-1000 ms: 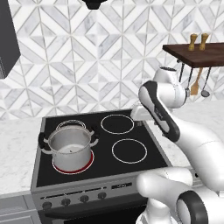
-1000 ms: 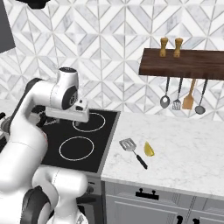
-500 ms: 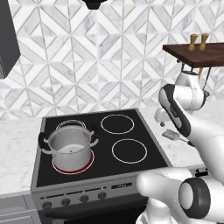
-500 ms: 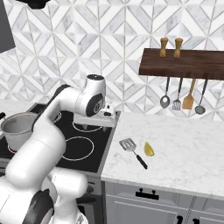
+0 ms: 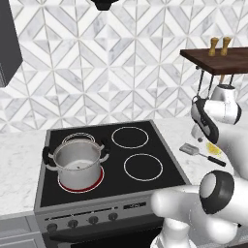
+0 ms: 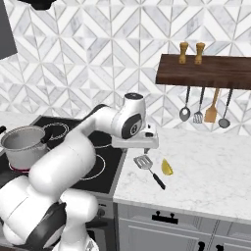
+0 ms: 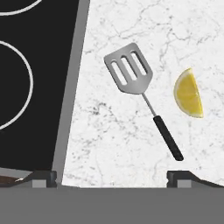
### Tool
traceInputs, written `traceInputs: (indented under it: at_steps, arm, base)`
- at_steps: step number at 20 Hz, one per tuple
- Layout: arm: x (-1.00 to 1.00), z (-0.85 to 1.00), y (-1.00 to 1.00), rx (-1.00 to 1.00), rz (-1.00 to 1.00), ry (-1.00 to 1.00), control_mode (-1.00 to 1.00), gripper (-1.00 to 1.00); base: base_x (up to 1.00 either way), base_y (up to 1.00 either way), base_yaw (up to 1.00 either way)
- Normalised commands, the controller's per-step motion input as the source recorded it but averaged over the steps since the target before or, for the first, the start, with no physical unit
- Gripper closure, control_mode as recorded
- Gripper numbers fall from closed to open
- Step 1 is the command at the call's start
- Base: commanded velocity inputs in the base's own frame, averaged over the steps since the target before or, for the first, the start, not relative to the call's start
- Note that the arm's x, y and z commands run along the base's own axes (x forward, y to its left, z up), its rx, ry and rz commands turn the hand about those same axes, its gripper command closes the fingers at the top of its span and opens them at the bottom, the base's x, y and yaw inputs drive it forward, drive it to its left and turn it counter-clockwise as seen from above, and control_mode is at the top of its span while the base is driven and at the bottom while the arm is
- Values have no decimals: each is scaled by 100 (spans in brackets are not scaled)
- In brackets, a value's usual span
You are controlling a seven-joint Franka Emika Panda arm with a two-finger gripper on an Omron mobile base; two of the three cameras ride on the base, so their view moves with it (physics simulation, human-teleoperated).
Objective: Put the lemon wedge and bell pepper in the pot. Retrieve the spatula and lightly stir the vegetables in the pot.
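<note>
The gripper (image 7: 112,177) hangs wide open over the counter (image 7: 113,144). Just below it lies the spatula (image 7: 139,89), light and stiff, best pinched across its thin black handle. Beside that sits the lemon wedge (image 7: 189,93), small, probably slick. The pot (image 5: 77,162) stands well beyond, on the stove (image 5: 116,167).

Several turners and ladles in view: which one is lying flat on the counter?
The grey slotted spatula with the thin black handle, beside the lemon wedge. The other utensils hang from the wooden shelf.
</note>
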Motion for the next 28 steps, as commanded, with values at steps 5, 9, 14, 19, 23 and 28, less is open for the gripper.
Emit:
traceInputs:
  at_steps: [5, 9, 14, 19, 23, 28]
  arm:
    - [24, -38, -67, -5, 0, 1, -100, -100]
    - [22, -37, -58, -2, 0, 0, -100, -100]
    - [29, -36, -46, 0, 1, 2, -100, -100]
    - [52, -35, -35, 0, 3, 6, -100, -100]
    - [41, -40, -30, 0, 3, 6, -100, -100]
    - [27, -36, -31, 0, 5, 1, -100, -100]
  base:
    - [0, 0, 0]
    - [0, 0, 0]
    - [0, 0, 0]
    - [0, 0, 0]
    - [0, 0, 0]
    - [0, 0, 0]
